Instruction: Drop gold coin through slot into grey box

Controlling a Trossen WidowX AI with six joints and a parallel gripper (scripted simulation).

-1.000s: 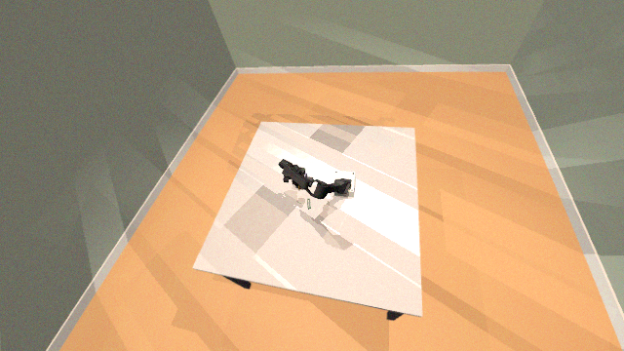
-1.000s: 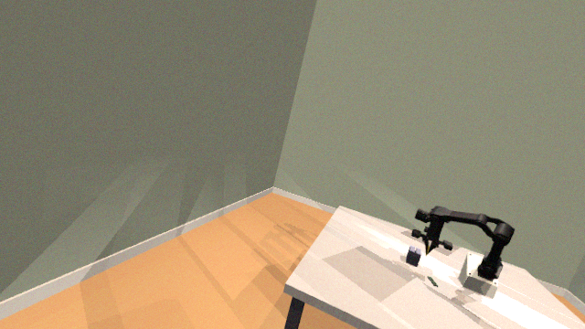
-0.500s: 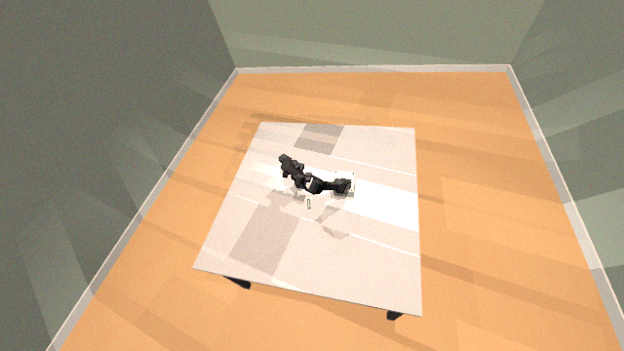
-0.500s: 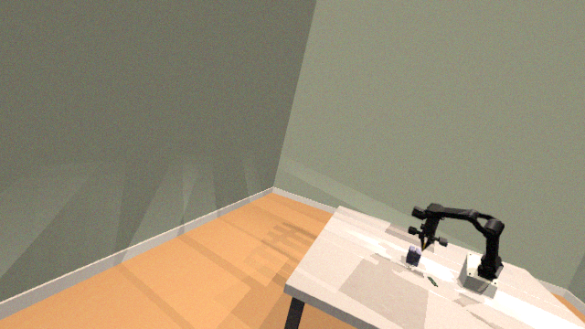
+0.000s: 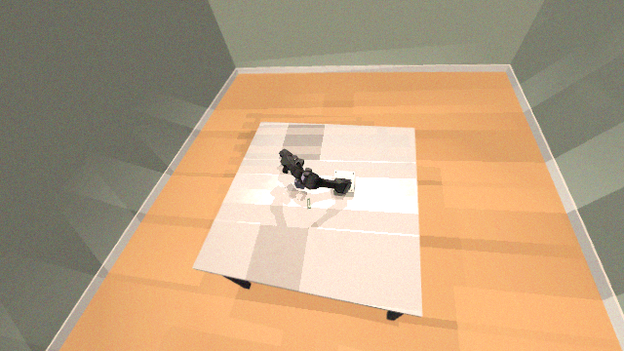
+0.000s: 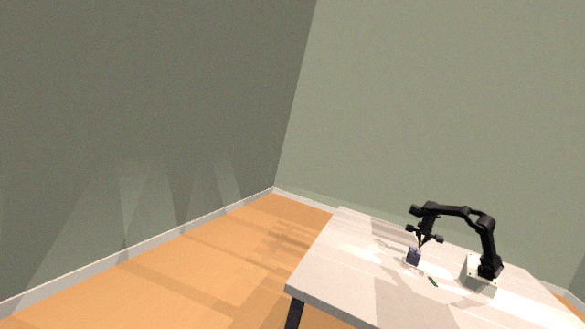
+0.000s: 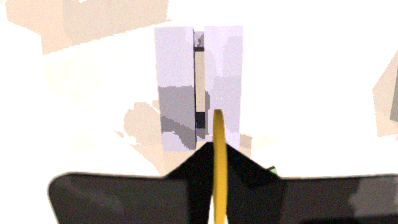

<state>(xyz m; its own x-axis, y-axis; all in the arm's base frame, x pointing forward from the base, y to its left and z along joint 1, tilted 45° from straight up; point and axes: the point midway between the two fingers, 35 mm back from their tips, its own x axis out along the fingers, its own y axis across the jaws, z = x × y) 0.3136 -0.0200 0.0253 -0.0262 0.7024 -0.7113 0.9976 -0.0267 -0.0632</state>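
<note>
The gold coin [image 7: 218, 125] [image 6: 420, 242] is held on edge between the fingertips of my gripper [image 7: 219, 150] [image 6: 420, 247], which is shut on it. The grey box [image 7: 223, 65] [image 6: 413, 258] [image 5: 299, 184] stands on the table under and just beyond the fingers. Its lid slot [image 7: 200, 82] runs up the wrist view. The coin is above the lid, nearly parallel to the slot but to its right and nearer the bottom of that view. The green holder [image 5: 308, 204] [image 6: 432, 281] stands empty on the table; only a corner shows in the wrist view [image 7: 272, 170].
The arm's base sits on a white block [image 5: 344, 175] [image 6: 477, 280] on the pale table [image 5: 361, 263] [image 6: 334, 279]. The holder lies between that block and the box in the exterior view. Strong light and shadow patches cross the table top.
</note>
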